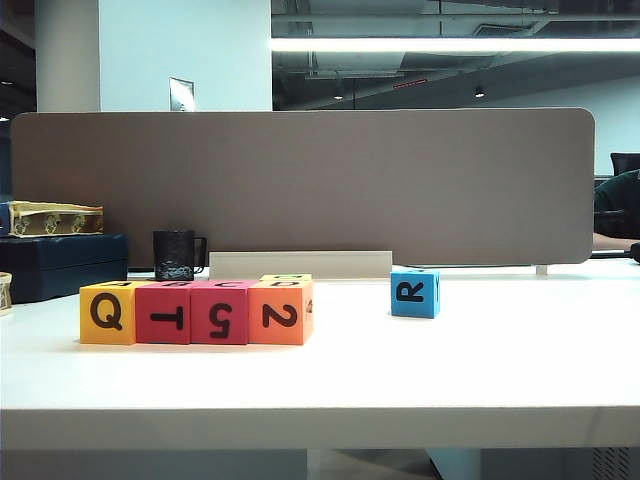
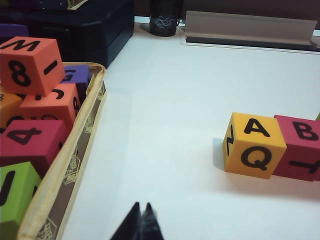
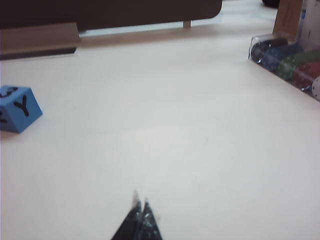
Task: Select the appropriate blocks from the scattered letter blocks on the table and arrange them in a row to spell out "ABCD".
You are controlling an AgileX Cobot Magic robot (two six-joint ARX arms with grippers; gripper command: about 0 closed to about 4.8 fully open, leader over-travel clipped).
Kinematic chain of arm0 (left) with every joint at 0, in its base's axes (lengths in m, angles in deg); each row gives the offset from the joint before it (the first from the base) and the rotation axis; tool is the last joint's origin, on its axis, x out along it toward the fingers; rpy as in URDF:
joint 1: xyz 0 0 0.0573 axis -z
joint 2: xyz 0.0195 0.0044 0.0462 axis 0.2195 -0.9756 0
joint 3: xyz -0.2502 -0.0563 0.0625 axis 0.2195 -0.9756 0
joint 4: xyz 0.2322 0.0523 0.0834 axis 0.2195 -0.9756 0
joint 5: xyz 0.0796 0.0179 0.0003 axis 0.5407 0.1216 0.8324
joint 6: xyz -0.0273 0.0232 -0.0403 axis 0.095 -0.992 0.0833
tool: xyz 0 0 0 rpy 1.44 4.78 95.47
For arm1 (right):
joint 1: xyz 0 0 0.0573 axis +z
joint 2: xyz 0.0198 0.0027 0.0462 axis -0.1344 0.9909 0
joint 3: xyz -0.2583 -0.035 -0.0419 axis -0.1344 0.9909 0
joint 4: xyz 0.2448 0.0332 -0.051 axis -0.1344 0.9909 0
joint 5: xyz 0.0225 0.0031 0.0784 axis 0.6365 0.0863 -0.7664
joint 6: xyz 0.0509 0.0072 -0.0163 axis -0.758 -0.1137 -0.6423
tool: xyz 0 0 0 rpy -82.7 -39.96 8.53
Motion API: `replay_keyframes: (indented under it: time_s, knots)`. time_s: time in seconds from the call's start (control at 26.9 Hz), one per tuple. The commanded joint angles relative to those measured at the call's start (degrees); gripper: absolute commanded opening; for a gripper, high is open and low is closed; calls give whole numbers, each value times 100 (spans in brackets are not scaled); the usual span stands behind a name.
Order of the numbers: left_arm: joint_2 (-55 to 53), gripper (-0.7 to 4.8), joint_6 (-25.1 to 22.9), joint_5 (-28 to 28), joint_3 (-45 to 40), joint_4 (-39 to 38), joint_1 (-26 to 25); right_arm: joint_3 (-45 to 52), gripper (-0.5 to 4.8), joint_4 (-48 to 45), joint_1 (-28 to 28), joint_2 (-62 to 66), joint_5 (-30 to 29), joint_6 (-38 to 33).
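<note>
White worktop (image 1: 480,370) runs wide across the exterior view, backed by a long grey-brown divider panel (image 1: 300,185) with an office ceiling light behind it. Four foam cubes stand in a touching row at the left near part of the worktop: a yellow cube (image 1: 107,313) showing Q toward the camera, a red cube (image 1: 164,313) showing a sideways T, a second red cube (image 1: 220,313) showing 5, and an orange cube (image 1: 281,311) showing 2. In the left wrist view the yellow cube's upper face reads A and the neighbouring red cube's reads B. A lime-green cube (image 1: 285,279) peeks up just behind the orange one. A blue cube (image 1: 415,292) with a sideways R sits alone, well apart to the right of the row. A black mug (image 1: 175,255) stands behind the row, near dark boxes at the far left. A gold-trimmed tray (image 2: 75,165) of spare cubes lies left of the row. Neither arm appears in the exterior view. The left hand (image 2: 141,210) hovers over bare worktop, fingertips pressed together, holding nothing. The right hand (image 3: 140,201) is likewise closed and empty above bare worktop, with the blue cube off to its side.
</note>
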Motion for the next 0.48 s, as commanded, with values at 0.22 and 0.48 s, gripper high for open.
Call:
replay_keyframes:
  time_s: [0.22, 0.48]
  knots:
    - [-2, -5, -7, -22, 4, -46, 11, 15, 0, 234, 0, -225, -2, 44]
    - [-2, -5, -7, -22, 4, -46, 11, 15, 0, 219, 4, -225, -15, 149]
